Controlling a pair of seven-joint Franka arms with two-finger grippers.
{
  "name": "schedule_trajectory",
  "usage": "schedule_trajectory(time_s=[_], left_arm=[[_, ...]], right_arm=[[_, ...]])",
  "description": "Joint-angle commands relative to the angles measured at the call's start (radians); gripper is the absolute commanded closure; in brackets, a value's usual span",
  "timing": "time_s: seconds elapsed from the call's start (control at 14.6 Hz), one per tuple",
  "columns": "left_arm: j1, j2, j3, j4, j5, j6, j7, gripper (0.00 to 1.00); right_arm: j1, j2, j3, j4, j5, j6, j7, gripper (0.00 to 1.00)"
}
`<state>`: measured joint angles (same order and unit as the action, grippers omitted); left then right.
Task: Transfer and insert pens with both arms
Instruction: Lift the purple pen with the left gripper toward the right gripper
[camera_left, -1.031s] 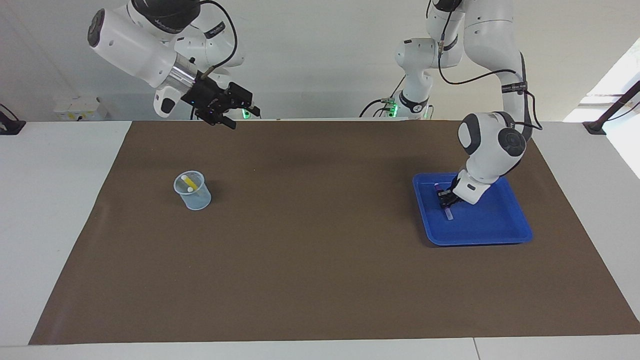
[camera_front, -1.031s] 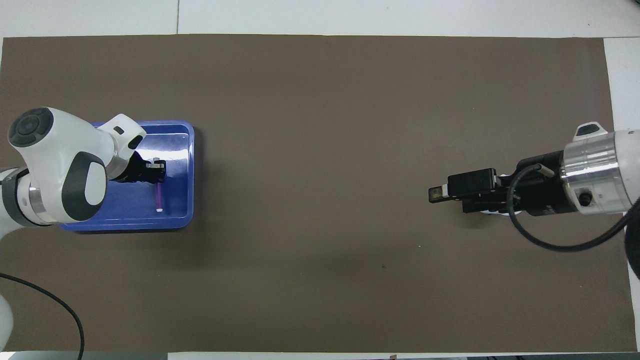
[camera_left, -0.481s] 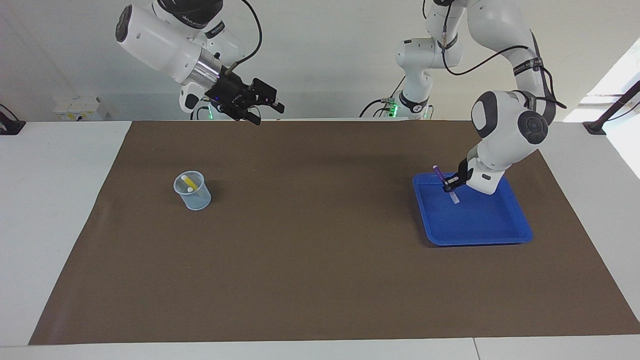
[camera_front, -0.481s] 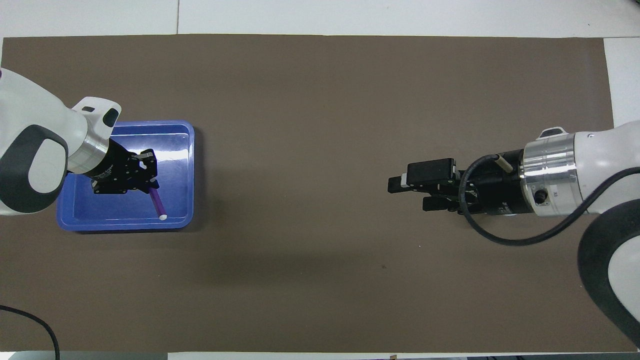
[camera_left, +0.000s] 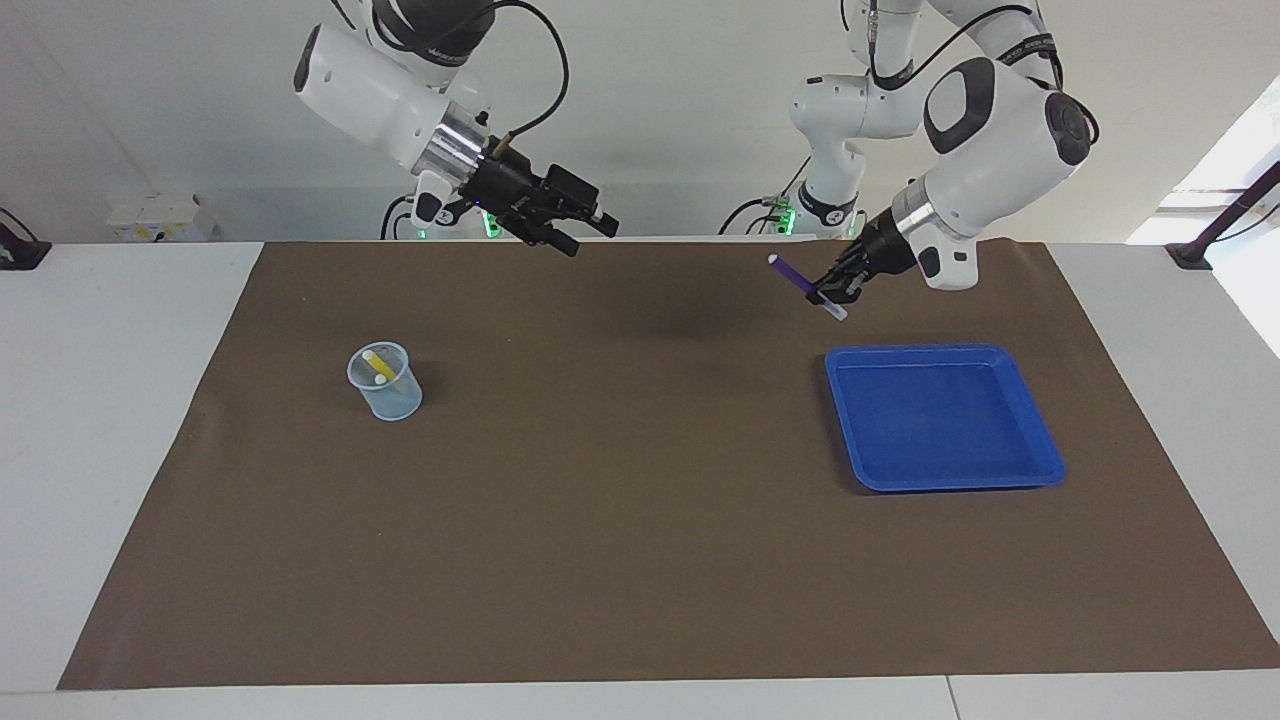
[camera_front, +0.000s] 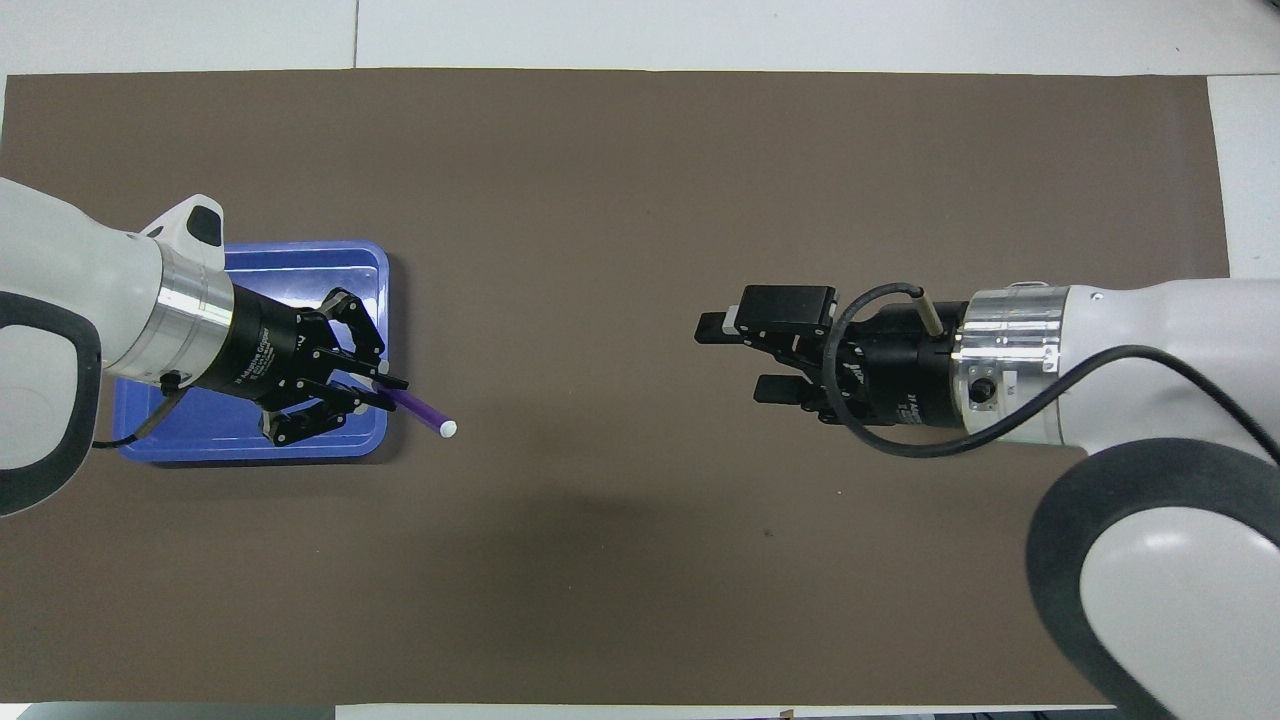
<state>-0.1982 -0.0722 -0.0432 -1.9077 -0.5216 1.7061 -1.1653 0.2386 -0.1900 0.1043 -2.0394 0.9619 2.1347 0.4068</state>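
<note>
My left gripper (camera_left: 826, 292) (camera_front: 384, 389) is shut on a purple pen (camera_left: 790, 272) (camera_front: 420, 410) and holds it in the air, tilted, over the edge of the blue tray (camera_left: 940, 352) (camera_front: 300, 250) that faces the table's middle. The pen's pale end (camera_front: 448, 429) points toward the middle. My right gripper (camera_left: 590, 238) (camera_front: 735, 358) hangs open and empty over the mat, aimed at the left one. A yellow pen (camera_left: 377, 367) leans inside a clear cup (camera_left: 388, 395) toward the right arm's end. The right arm hides the cup in the overhead view.
A brown mat (camera_left: 620, 500) (camera_front: 620, 180) covers most of the white table. Nothing lies in the blue tray. Between cup and tray the mat is bare.
The left gripper has lifted the purple pen out of the tray and carried it up toward the table's middle. The right arm has swung toward the middle too, its gripper still open.
</note>
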Motion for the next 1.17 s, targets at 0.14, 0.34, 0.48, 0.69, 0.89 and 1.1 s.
schedule_trajectory(time_s=[0.14, 0.34, 0.48, 0.69, 0.89, 1.1], left_arm=[[-0.087, -0.053, 0.011, -0.088, -0.187, 0.068, -0.237, 1.00], [-0.155, -0.084, 0.011, -0.149, -0.290, 0.161, -0.287, 1.00], [-0.182, -0.086, 0.011, -0.155, -0.322, 0.196, -0.315, 1.00], [-0.190, -0.084, 0.011, -0.152, -0.353, 0.211, -0.335, 1.00], [-0.198, -0.083, 0.011, -0.151, -0.353, 0.234, -0.352, 1.00], [-0.208, -0.081, 0.011, -0.152, -0.353, 0.247, -0.355, 1.00]], right_arm=[[0.132, -0.029, 0.000, -0.053, 0.023, 0.174, 0.102, 0.00], [0.162, -0.028, 0.003, -0.059, 0.021, 0.223, 0.121, 0.13], [0.179, -0.026, 0.002, -0.059, 0.020, 0.228, 0.116, 0.27], [0.191, -0.022, 0.003, -0.061, 0.006, 0.226, 0.077, 0.30], [0.202, -0.022, 0.003, -0.070, -0.035, 0.222, 0.066, 0.31], [0.215, -0.023, 0.003, -0.070, -0.066, 0.212, 0.067, 0.36]])
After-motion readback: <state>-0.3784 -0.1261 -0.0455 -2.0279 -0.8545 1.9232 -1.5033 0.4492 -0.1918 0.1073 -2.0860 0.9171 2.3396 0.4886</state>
